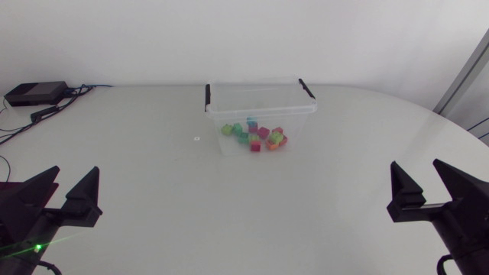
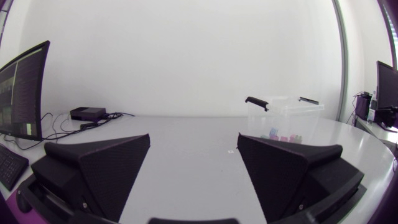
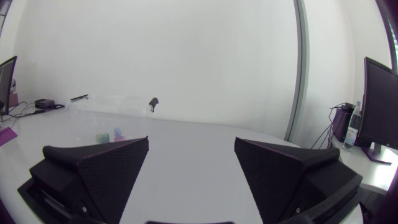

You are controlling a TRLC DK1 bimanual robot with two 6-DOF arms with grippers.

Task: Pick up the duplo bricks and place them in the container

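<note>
Sitting toward the far edge of the tabletop (image 1: 153, 160), a clear container (image 1: 263, 110) with black handles holds a heap of coloured bricks (image 1: 256, 138). The left gripper (image 1: 74, 182) and right gripper (image 1: 418, 174) hover above the tabletop's near corners, fingers spread wide, each holding nothing.

The container (image 1: 293, 114) is clear with black clips (image 1: 306, 88), the bricks (image 1: 256, 137) green, pink, red, blue, the table (image 1: 153, 176) white
</note>
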